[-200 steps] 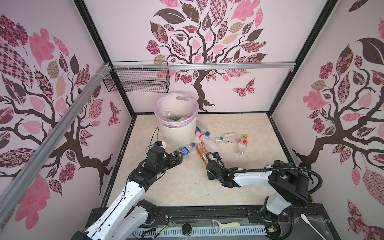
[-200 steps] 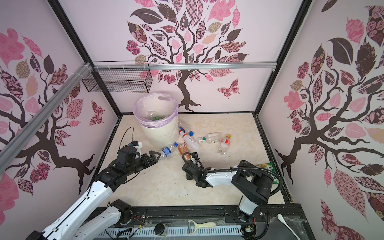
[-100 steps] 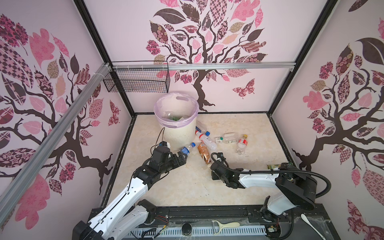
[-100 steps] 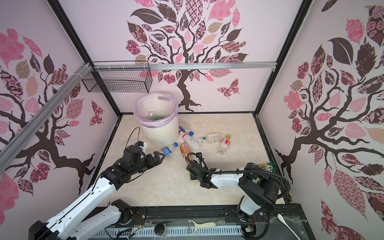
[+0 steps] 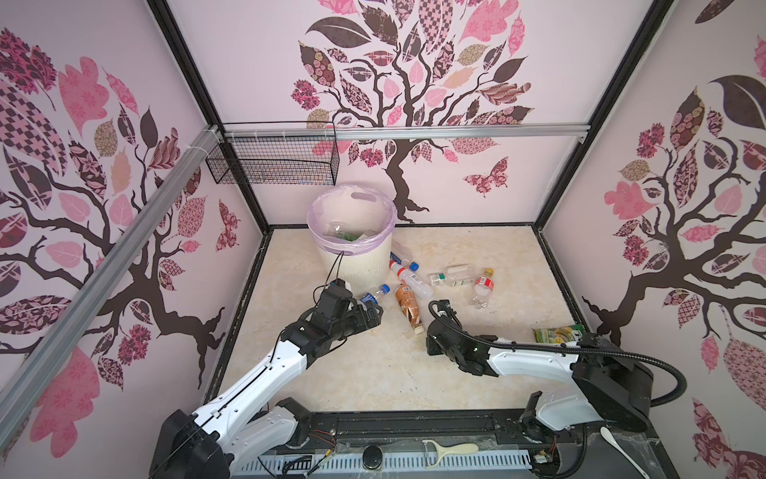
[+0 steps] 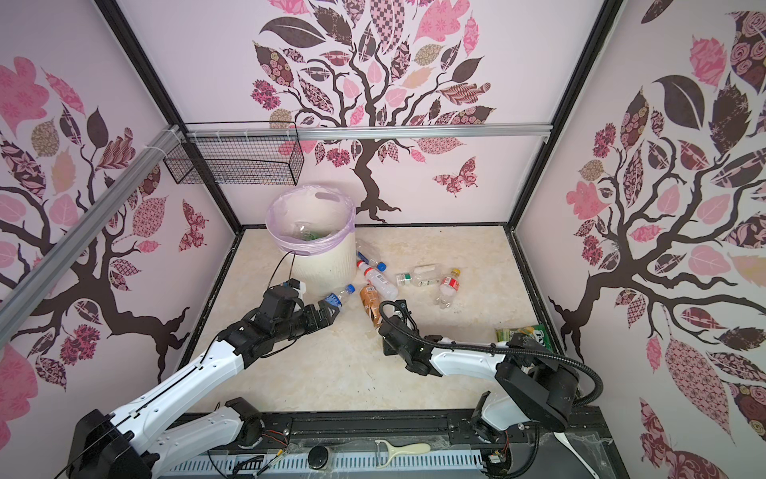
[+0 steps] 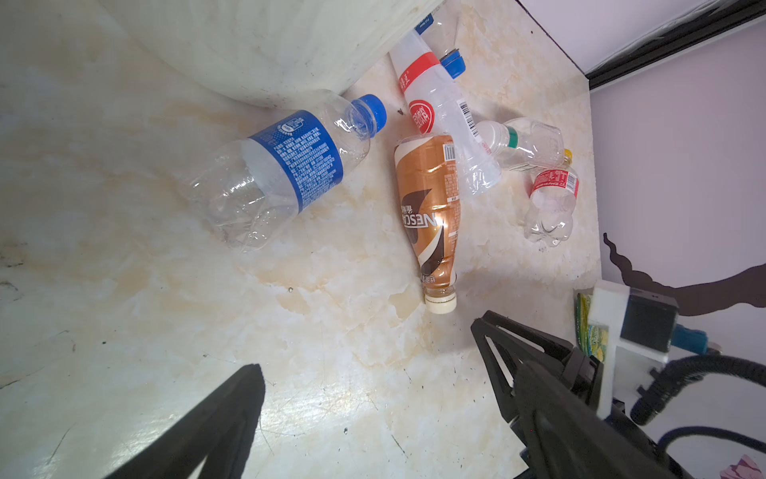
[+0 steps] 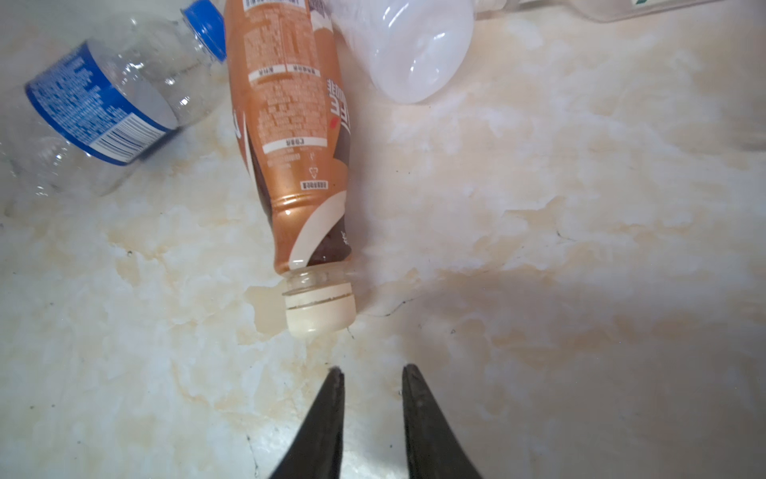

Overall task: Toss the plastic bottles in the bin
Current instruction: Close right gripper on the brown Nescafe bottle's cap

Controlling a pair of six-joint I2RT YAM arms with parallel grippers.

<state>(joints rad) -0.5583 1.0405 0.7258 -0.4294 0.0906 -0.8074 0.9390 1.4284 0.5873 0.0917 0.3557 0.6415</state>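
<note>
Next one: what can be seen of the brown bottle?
The brown bottle lies on its side on the floor, plastic in a copper-brown sleeve with cream swirl and Nescafé lettering, cream cap on. The cap end points at the right gripper, just short, untouched. Its base lies beside a white bottle.

We log the floor (image 7: pixel 331 352) as smooth, stone-look, faintly shiny and scuffed. The water bottle (image 7: pixel 282 174) is clear glossy plastic, crinkled. The brown bottle (image 8: pixel 290 124) has a coppery metallic-sheen wrap and a matt cream cap. At the back, a little left of centre, the bin (image 5: pixel 364 269) is matt ribbed plastic and its bag (image 5: pixel 323 240) thin translucent film. The basket (image 5: pixel 273 166) is black wire mesh. The rail (image 5: pixel 456 132) is brushed metal.
</note>
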